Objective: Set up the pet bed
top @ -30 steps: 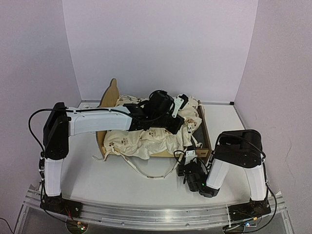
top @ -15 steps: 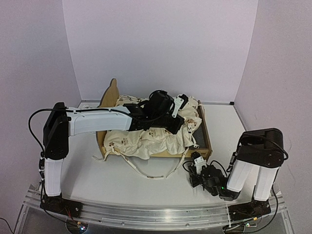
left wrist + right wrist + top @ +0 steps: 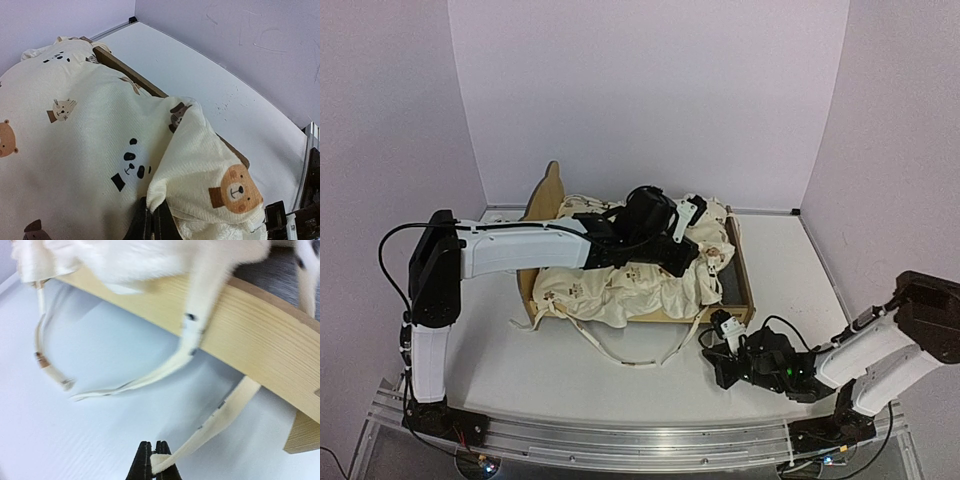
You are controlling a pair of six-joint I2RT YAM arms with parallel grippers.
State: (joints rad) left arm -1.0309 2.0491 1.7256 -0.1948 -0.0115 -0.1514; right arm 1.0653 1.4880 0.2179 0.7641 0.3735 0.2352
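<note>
Two claws are staying closed: the left claw (image 3: 152,220) pinching the cover (image 3: 75,135) on the pet bed (image 3: 546,195) at the middle of the worktop (image 3: 570,380), the right claw (image 3: 154,462), now drawn back toward the near right corner, tensioning a strap (image 3: 215,421), probably to square that cover.

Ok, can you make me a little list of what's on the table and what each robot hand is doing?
Bed: wooden pet bed on the white table
On top: cream animal-print cover, bunched up
Left side: left gripper shut, pinching a fold of the cover
Right side: right gripper shut on the end of a cream strap, low beside the bed
</note>
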